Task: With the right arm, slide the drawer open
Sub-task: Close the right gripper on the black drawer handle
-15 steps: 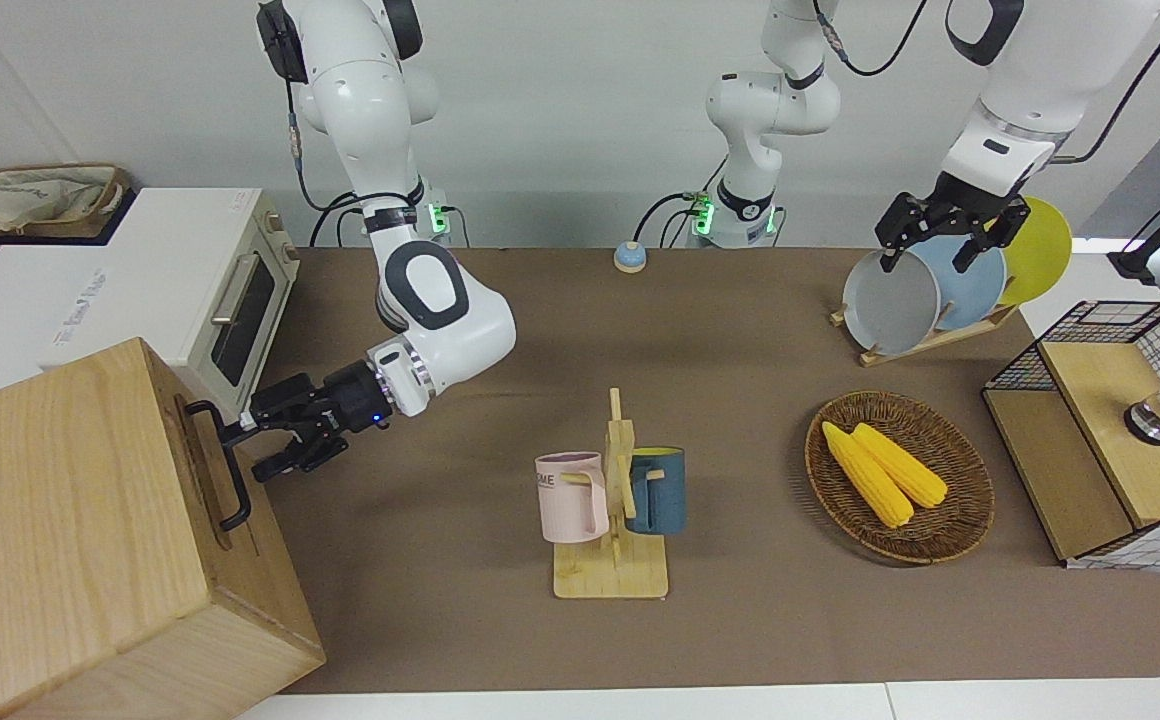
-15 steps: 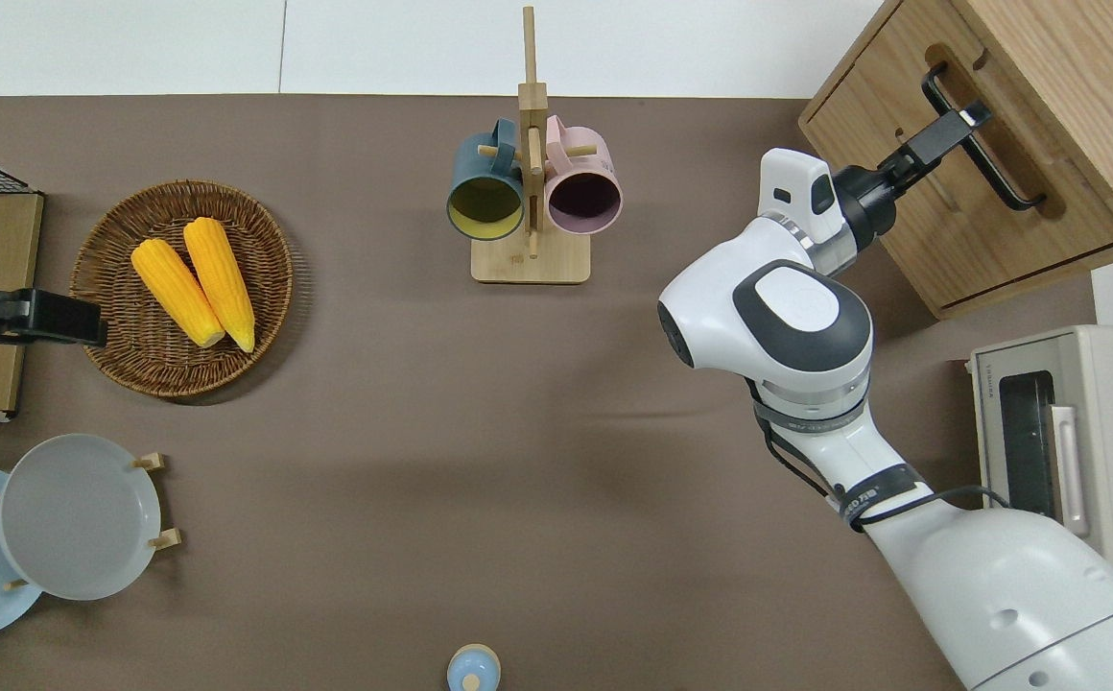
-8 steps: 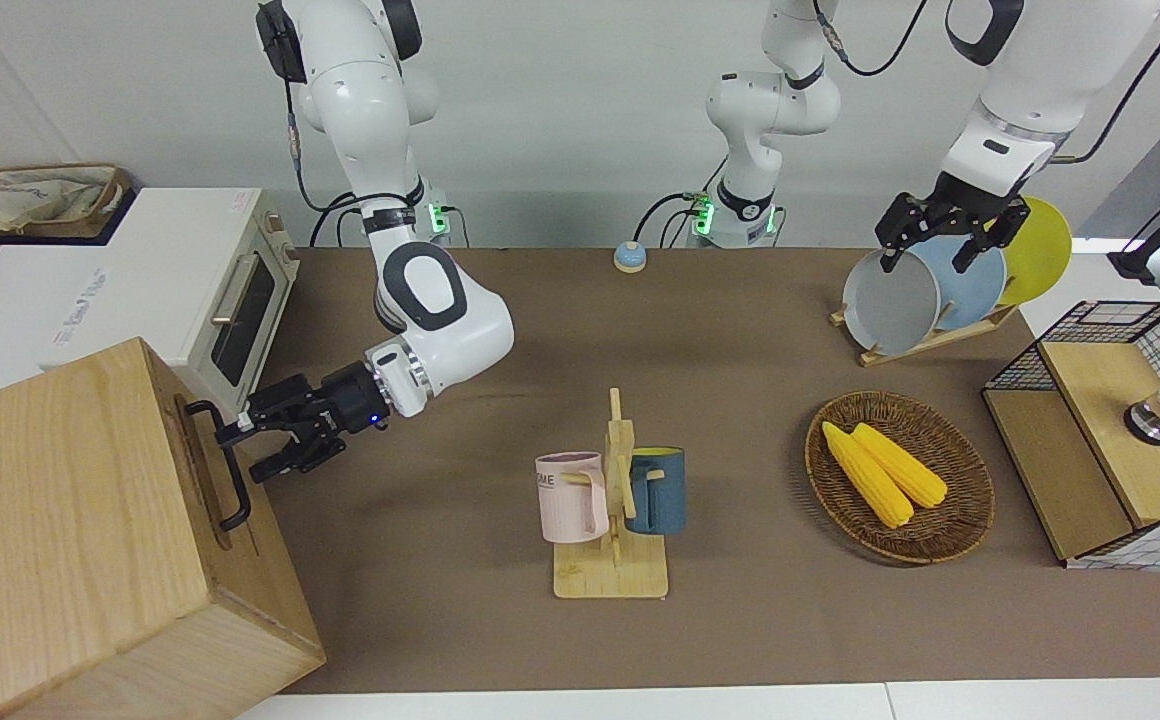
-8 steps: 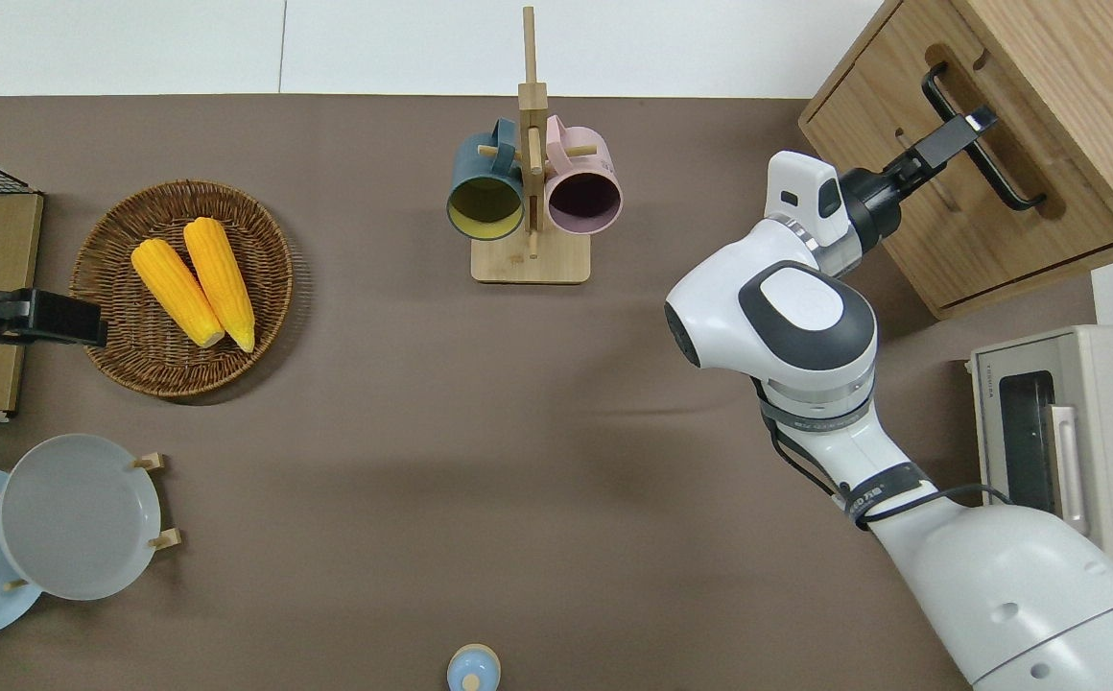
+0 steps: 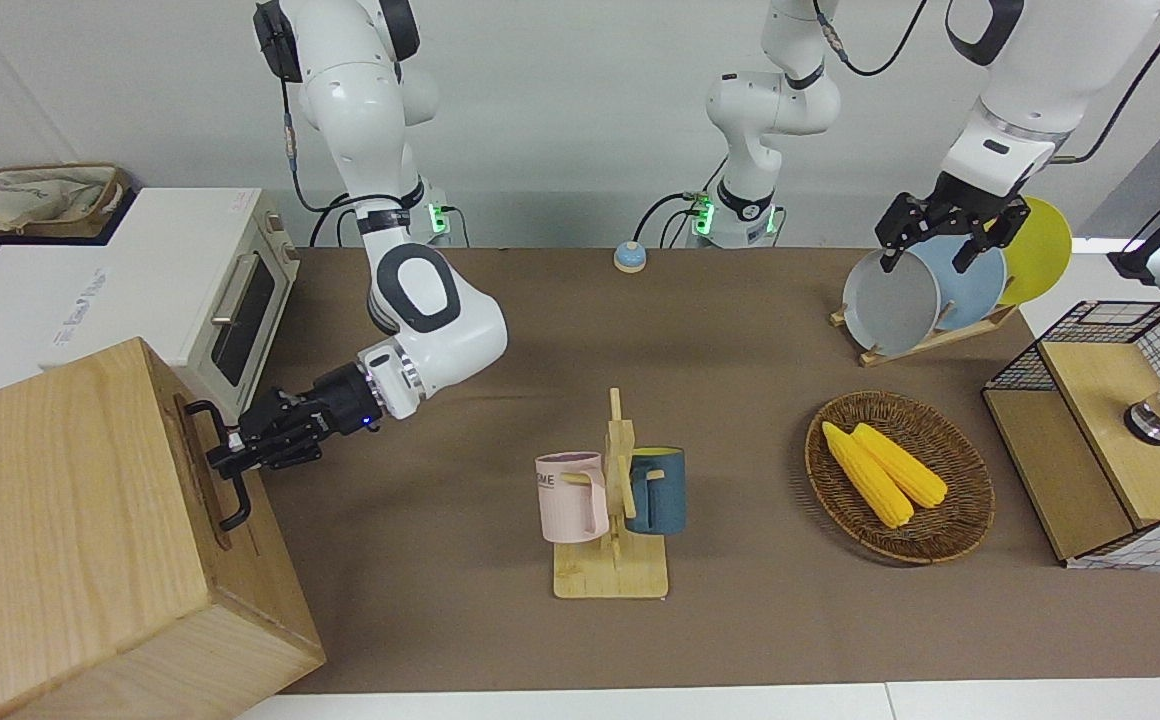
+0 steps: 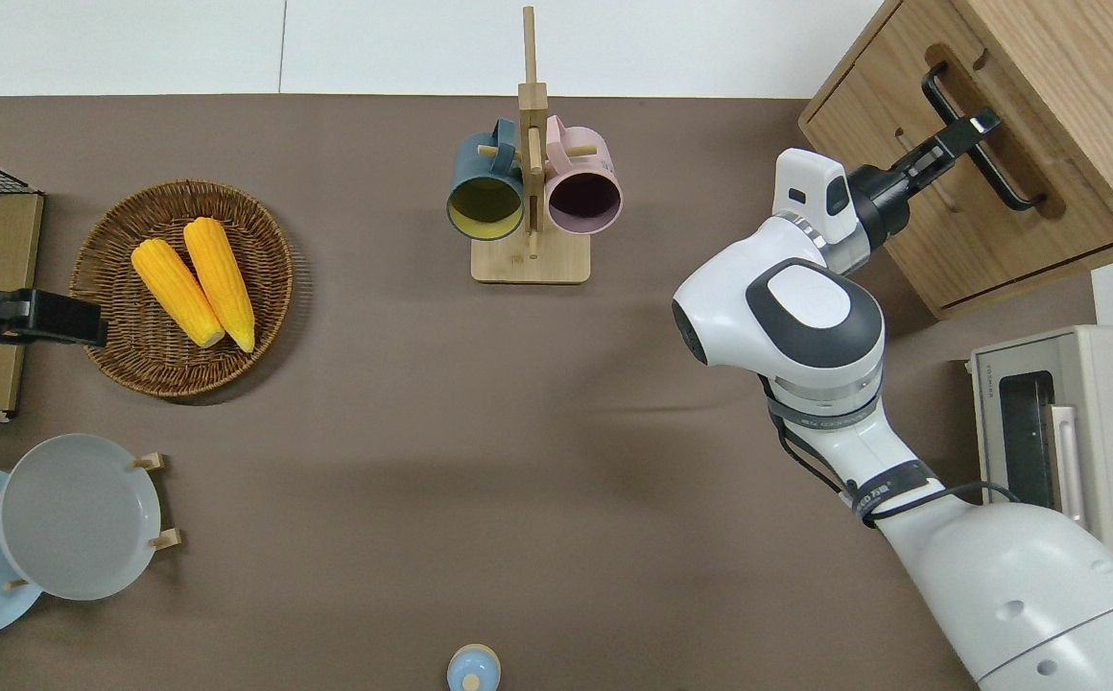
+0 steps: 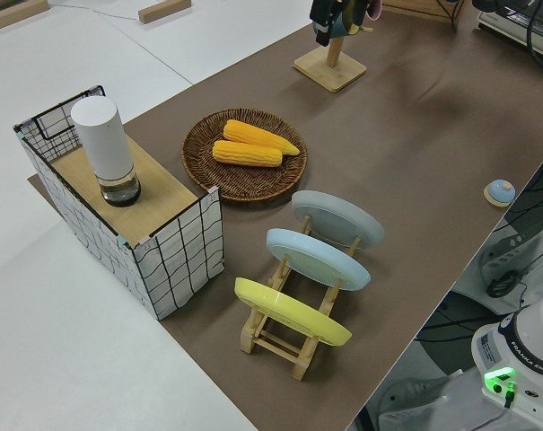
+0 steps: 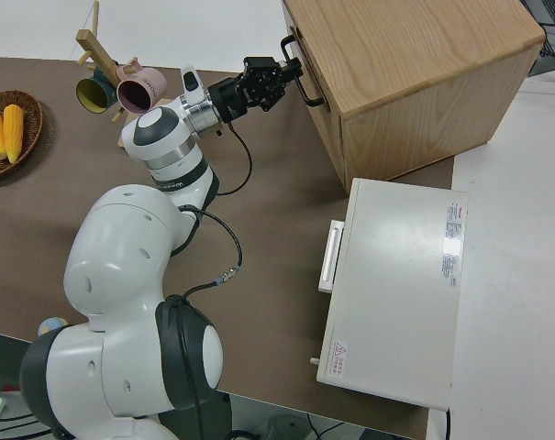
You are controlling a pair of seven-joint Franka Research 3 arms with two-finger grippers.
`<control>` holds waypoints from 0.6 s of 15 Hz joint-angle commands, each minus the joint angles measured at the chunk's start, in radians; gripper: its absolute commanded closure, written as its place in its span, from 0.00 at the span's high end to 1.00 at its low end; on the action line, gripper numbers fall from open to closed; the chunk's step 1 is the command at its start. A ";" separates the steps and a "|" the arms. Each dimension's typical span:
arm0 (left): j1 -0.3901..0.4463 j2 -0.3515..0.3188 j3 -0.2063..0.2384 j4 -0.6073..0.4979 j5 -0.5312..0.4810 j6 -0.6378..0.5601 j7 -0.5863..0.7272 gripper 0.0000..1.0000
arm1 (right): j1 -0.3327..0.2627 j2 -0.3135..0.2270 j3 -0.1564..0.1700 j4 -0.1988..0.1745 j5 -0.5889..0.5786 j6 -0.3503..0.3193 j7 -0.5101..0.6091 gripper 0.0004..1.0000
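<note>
The drawer (image 6: 974,178) sits shut in the front of the big wooden cabinet (image 5: 60,520) at the right arm's end of the table (image 6: 403,403), its face flush with the cabinet front. Its black bar handle (image 6: 983,134) runs across the drawer face, and the fingers (image 5: 223,458) of the right gripper (image 5: 230,455) are closed around that bar near its middle, one finger on each side of it. The right arm (image 6: 787,326) reaches toward the cabinet with its wrist level with the handle. Nearer to the robots than the fingers stands a white toaster oven (image 5: 190,290), just beside the cabinet. Well apart from the fingers, toward the middle of the table, a mug rack (image 6: 530,192) holds a pink and a blue mug. The left arm is parked.
</note>
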 commanded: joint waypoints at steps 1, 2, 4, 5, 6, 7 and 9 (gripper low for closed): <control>-0.017 0.013 0.017 0.020 0.012 0.000 0.008 1.00 | -0.011 -0.011 0.008 -0.014 -0.024 0.009 -0.002 0.00; -0.017 0.013 0.017 0.020 0.011 0.000 0.008 1.00 | -0.009 -0.013 0.008 -0.014 -0.024 0.009 -0.002 0.00; -0.017 0.013 0.017 0.020 0.012 0.000 0.008 1.00 | -0.005 -0.014 0.008 -0.014 -0.022 0.008 -0.002 0.00; -0.017 0.013 0.017 0.020 0.012 0.000 0.008 1.00 | -0.002 -0.014 0.009 -0.014 -0.021 0.006 -0.001 0.00; -0.017 0.013 0.017 0.020 0.012 0.000 0.008 1.00 | 0.002 -0.014 0.009 -0.014 -0.013 0.004 -0.002 0.00; -0.017 0.013 0.017 0.020 0.012 0.000 0.008 1.00 | 0.005 -0.018 0.009 -0.016 0.014 0.000 -0.002 0.00; -0.017 0.013 0.017 0.020 0.012 0.000 0.008 1.00 | 0.018 -0.022 0.009 -0.016 0.047 -0.006 -0.004 0.00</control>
